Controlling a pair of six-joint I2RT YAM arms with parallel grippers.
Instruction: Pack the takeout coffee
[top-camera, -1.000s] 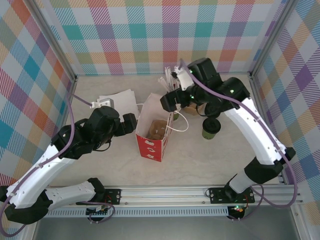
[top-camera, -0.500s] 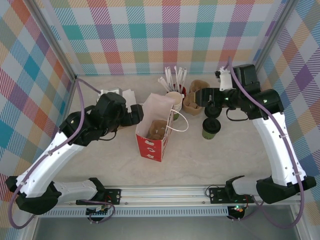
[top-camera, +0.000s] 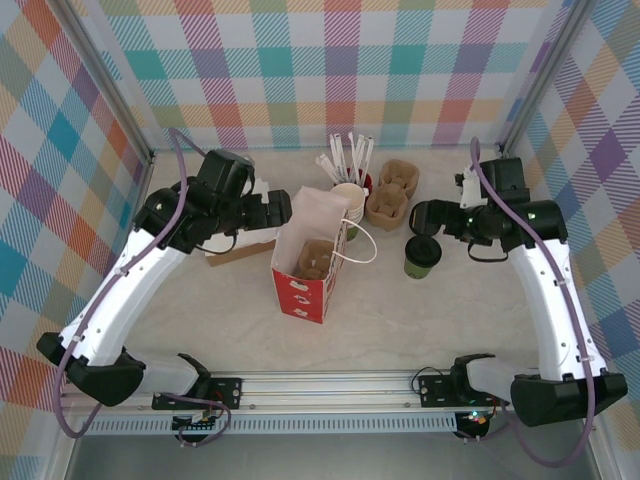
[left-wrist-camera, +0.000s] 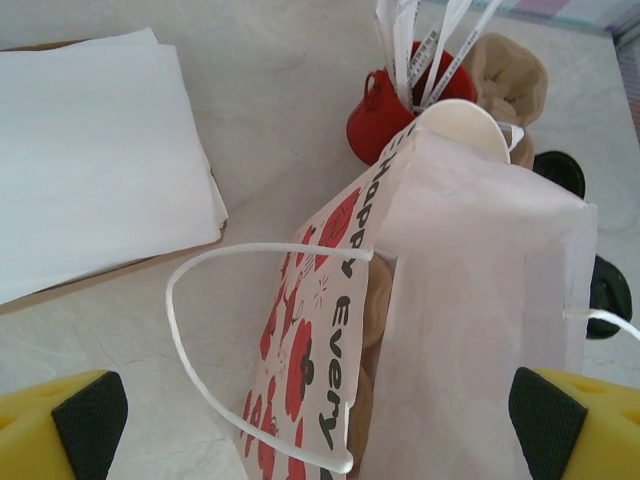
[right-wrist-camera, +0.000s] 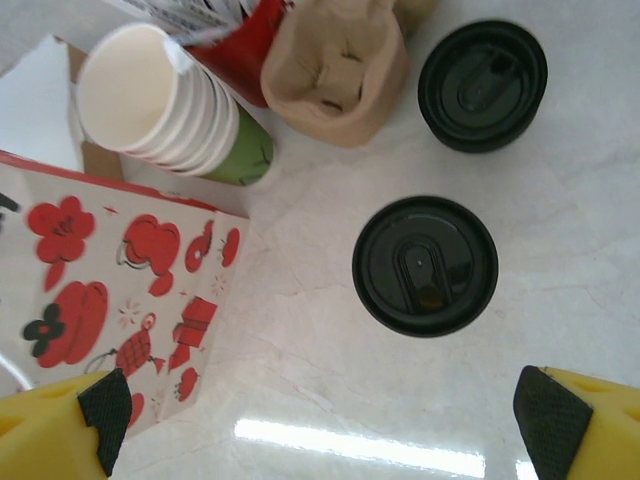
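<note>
Right of the paper bag (top-camera: 300, 275), the lidded takeout coffee (top-camera: 421, 266) faces the wide, empty right gripper (right-wrist-camera: 322, 425) (left gripper (left-wrist-camera: 320, 420) likewise wide): best clasp it squarely below the lid (right-wrist-camera: 425, 265).

I recorded the table (right-wrist-camera: 300, 330) as a smooth, marble-look surface, glossy enough to carry a strip of glare. The takeout coffee (right-wrist-camera: 425, 265) bore a black plastic lid with a soft sheen, and the loose lid (right-wrist-camera: 482, 85) had the same finish. The cup carriers (right-wrist-camera: 335, 75) read as rough, matt brown pulp. The bag (left-wrist-camera: 310, 350) was matt printed paper, its white inner face thin and creased, with a smooth ribbon handle (left-wrist-camera: 170, 300). The frame rail (top-camera: 330, 385) was bare metal.
</note>
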